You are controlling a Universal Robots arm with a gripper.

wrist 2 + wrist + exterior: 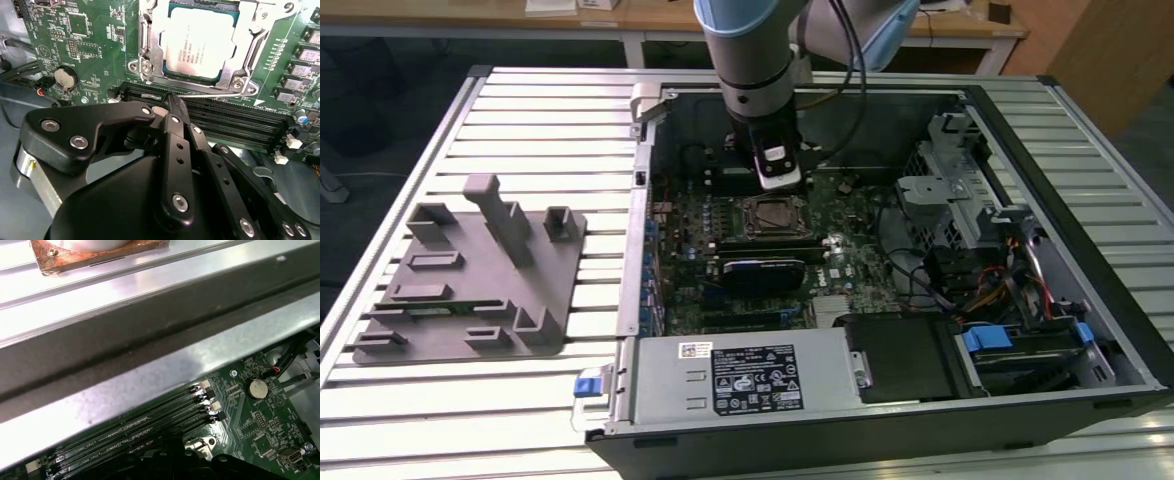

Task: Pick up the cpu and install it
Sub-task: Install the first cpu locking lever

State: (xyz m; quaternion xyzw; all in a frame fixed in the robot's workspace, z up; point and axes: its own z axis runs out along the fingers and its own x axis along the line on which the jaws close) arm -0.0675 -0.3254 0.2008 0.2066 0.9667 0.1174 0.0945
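The cpu (200, 42), a silvery square chip with a dark green rim, lies flat inside the metal socket frame (150, 55) on the green motherboard. In the exterior view my gripper (775, 178) hangs inside the open computer case, just behind the socket (771, 213). In the second wrist view the black fingers of the gripper (171, 100) are pressed together with nothing between them. Their tip hovers over the memory slots (225, 120) beside the socket's edge, apart from the chip.
A grey holder plate (467, 280) with upright blocks lies on the slatted table at the exterior view's left. Inside the case are a power supply (734, 375), a drive cage (961, 190) and loose cables (987, 290). A coin battery (256, 388) sits near the case wall (150, 325).
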